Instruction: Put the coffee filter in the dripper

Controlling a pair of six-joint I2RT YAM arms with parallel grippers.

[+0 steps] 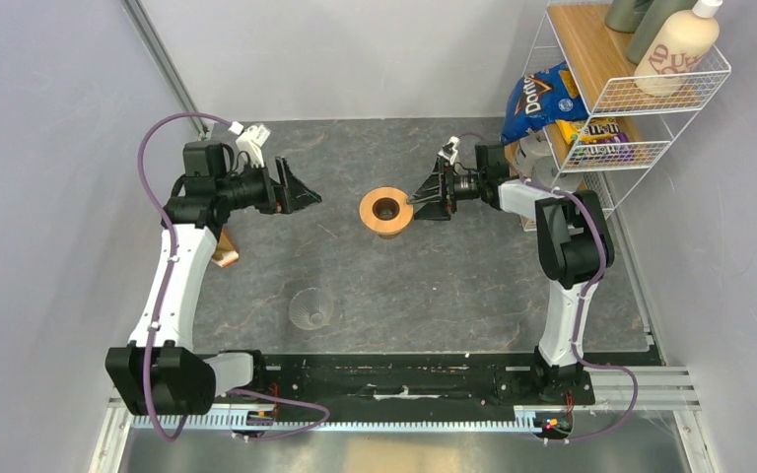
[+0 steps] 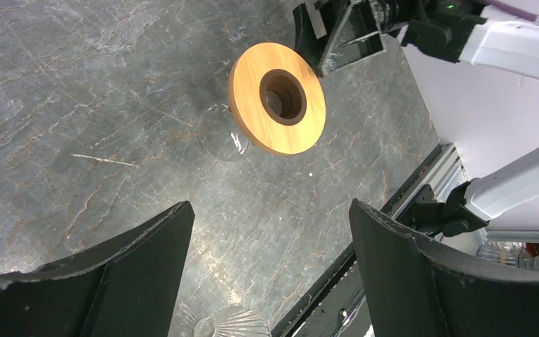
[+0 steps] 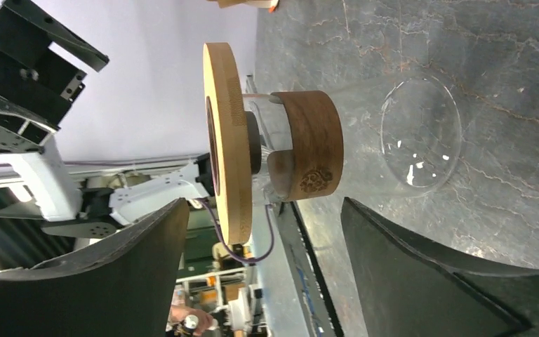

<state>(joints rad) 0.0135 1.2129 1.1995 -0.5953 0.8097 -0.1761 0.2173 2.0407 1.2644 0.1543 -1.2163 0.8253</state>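
Note:
The dripper's light wooden ring [image 1: 386,210] stands mid-table on a clear glass vessel with a dark brown band [image 3: 314,144]; the ring also shows in the left wrist view [image 2: 277,98]. A clear ribbed glass cone [image 1: 312,308] lies apart on the table nearer the front, also seen in the left wrist view [image 2: 228,324]. A tan-orange flat thing [image 1: 225,258] lies half hidden under the left arm; I cannot tell if it is the coffee filter. My right gripper [image 1: 419,200] [image 3: 263,203] is open and empty, just right of the ring. My left gripper [image 1: 296,189] [image 2: 270,210] is open and empty, left of the ring.
A white wire shelf [image 1: 651,89] stands at the back right with a blue chip bag [image 1: 537,99], a candy bag [image 1: 601,133] and bottles [image 1: 680,49]. A black rail [image 1: 404,379] runs along the near table edge.

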